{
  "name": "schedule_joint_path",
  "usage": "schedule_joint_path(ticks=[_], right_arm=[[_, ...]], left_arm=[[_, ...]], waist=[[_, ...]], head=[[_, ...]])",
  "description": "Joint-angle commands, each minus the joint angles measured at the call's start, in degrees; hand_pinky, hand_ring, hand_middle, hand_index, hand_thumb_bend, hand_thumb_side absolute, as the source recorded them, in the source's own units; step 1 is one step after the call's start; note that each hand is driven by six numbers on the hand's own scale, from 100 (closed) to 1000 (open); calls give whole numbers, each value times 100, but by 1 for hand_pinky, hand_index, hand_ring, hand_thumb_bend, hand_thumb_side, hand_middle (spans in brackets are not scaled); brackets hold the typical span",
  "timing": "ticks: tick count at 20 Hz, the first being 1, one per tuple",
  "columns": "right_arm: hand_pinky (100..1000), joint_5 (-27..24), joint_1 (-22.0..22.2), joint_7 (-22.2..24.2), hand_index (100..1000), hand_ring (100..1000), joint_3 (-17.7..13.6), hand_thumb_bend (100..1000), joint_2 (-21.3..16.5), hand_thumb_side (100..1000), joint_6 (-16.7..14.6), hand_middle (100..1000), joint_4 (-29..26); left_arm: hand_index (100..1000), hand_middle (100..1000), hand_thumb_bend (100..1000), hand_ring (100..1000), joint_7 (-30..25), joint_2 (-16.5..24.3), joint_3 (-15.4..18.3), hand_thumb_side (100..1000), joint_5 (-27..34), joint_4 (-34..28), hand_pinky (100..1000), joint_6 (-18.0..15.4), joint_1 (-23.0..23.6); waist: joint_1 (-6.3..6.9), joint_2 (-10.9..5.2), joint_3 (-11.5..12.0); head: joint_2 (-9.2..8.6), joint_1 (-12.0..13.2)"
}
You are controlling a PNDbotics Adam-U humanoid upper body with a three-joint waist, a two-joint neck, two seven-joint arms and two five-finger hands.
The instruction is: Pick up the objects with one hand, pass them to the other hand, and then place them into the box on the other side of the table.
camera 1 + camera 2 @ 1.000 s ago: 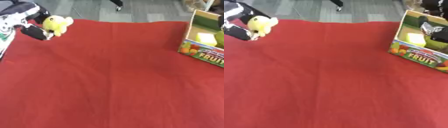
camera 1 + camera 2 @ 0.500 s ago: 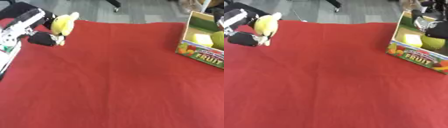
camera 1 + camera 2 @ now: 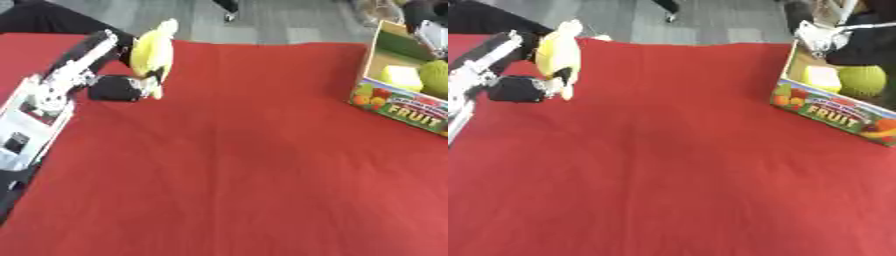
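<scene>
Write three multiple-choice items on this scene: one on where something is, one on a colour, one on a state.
1. Where is the fruit box?
A. at the table's right edge
B. at the table's middle
C. at the left edge

2. What colour is the cloth on the table?
A. blue
B. red
C. white

3. What is the left hand doing?
A. lying flat and open
B. holding the yellow plush toy
C. pressing on the box

Answers: 1 A, the box stands at the right; 2 B, the cloth is red; 3 B, its fingers curl round the plush toy above the cloth.
</scene>
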Motion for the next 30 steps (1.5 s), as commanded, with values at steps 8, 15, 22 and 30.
schedule_joint_path(ticks=[8, 15, 22, 30], right_arm=[[906, 225, -466, 684, 874, 914, 531, 100, 137, 214, -201, 832, -446], [905, 445, -663, 1002, 875, 914, 840, 106, 419, 230, -323, 833, -337], [904, 630, -839, 1176, 875, 915, 1024, 106, 734, 203, -408, 834, -117], [903, 1098, -929, 1317, 873, 915, 1196, 126, 973, 213, -622, 834, 249]], left_arm=[[512, 469, 100, 583, 164, -410, -217, 317, -70, -151, 727, -630, 127], [512, 469, 100, 583, 107, -631, -339, 343, 3, -76, 729, -784, 176], [513, 469, 100, 583, -32, -795, -419, 349, -22, -96, 728, -828, 197], [514, 469, 100, 582, -203, -884, -478, 351, -65, -88, 727, -846, 231]], waist=[[-21, -166, -16], [-32, -168, -16], [-28, -167, -22], [-34, -161, -18]], head=[[46, -105], [61, -124], [70, -189], [88, -205]])
